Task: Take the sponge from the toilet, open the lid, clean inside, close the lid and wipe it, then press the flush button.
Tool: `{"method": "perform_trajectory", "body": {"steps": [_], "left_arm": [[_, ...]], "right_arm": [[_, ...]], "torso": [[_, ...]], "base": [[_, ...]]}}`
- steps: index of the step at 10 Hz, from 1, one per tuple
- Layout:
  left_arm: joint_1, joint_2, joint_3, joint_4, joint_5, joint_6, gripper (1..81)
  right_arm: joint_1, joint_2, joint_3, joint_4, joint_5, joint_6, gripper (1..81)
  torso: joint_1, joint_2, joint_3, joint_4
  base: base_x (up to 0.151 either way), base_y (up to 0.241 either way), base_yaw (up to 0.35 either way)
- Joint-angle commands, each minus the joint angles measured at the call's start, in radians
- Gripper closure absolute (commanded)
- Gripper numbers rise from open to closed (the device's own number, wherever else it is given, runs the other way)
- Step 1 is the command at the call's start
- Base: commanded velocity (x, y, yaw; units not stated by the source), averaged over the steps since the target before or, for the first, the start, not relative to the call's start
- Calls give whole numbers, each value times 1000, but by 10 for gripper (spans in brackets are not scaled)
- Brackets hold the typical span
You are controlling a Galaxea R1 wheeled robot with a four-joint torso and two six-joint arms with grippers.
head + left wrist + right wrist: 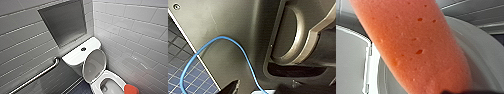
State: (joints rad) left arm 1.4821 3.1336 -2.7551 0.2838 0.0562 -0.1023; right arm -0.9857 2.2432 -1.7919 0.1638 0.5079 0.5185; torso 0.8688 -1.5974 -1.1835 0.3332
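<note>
**Sponge at the bowl's rim, right arm the nearer**

The small orange-red foam sponge [131, 89] is at the rim of the white glossy ceramic toilet [110, 76]. It is on the side of the bowl next to the pale tiled wall [140, 37], towards the front end and well apart from the tank. The smooth white oval plastic lid [94, 65] stands raised against the tank, so the bowl lies open. Its hollow is just across the rim from the sponge, inward and down. The small dark round flush button [83, 49] sits in the middle of the tank top with nothing near it.

In the right wrist view the sponge looms very close, its long axis running straight out from the wrist with the toilet's white curves behind it. From that I judge the right arm much the nearer, and the likely carrier. The right jaws cannot be made out, though, so I cannot tell how far open they are or whether they grip the sponge.

The left wrist faces the robot's own grey body panel, a looping blue cable [218, 50] and the dark tiled floor [183, 75] — away from the toilet. I cannot tell the state of the left jaws either.
</note>
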Motion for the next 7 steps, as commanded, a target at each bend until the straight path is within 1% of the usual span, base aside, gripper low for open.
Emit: {"method": "perform_trajectory", "body": {"steps": [1, 2, 3, 4, 5, 6, 7], "left_arm": [[14, -3, 0, -2, 82, 6, 10], [14, -3, 0, -2, 82, 6, 10], [14, -3, 0, -2, 82, 7, 10], [14, -3, 0, -2, 82, 6, 10], [16, -3, 0, -2, 82, 7, 10], [14, -3, 0, -2, 82, 6, 10], [14, -3, 0, -3, 82, 6, 10]], "right_arm": [[-70, -74, 48, 6, 18, 0, 811], [-109, -66, 51, 3, 50, -3, 811], [-129, -60, 53, 2, 60, -3, 811], [-131, -60, 80, 0, 75, -6, 811], [-108, -58, 115, -26, 72, -8, 811], [-45, -52, 137, -55, 51, -8, 811], [27, -37, 146, -72, -38, -8, 811]], "torso": [[0, 0, 0, 0], [0, 0, 0, 0], [0, 0, 0, 0], [0, 0, 0, 0], [0, 0, 0, 0], [0, 0, 0, 0], [0, 0, 0, 0]], "base": [[0, 0, 0], [0, 0, 0], [0, 0, 0], [0, 0, 0], [0, 0, 0], [0, 0, 0], [0, 0, 0]]}}
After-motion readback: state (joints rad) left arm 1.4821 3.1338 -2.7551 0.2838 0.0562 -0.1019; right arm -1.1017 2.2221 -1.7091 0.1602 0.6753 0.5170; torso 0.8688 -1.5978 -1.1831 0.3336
